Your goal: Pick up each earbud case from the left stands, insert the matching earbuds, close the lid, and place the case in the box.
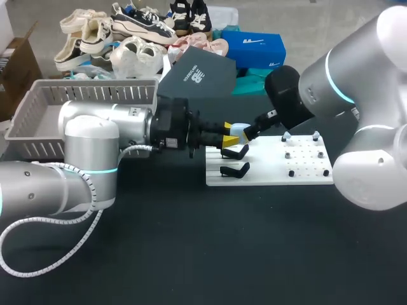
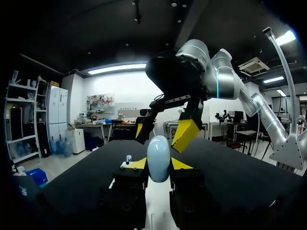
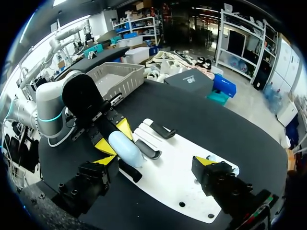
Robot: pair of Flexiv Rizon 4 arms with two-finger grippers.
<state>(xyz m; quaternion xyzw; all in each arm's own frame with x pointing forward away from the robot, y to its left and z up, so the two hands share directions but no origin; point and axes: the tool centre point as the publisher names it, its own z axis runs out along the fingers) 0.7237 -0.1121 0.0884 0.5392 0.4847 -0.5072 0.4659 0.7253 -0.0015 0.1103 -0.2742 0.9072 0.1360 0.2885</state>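
Observation:
A pale blue earbud case [image 2: 158,160] sits between the yellow tips of my left gripper [image 2: 158,164], which is shut on it. In the head view the case [image 1: 241,129] hangs just above the white board [image 1: 267,175], over the black stands [image 1: 235,152]. My right gripper [image 1: 252,132] is right at the case from the other side, with its fingers wide open and nothing in them. In the right wrist view the case [image 3: 125,148] lies ahead of my right gripper [image 3: 154,161], held by the left gripper [image 3: 114,138]. Small earbuds [image 1: 286,136] stand on the board's right half.
A grey basket [image 1: 38,101] stands at the back left, behind my left arm. A dark grey box [image 1: 203,75] lies at the back middle. The black stands [image 3: 163,130] and several small black pegs [image 1: 291,173] sit on the white board.

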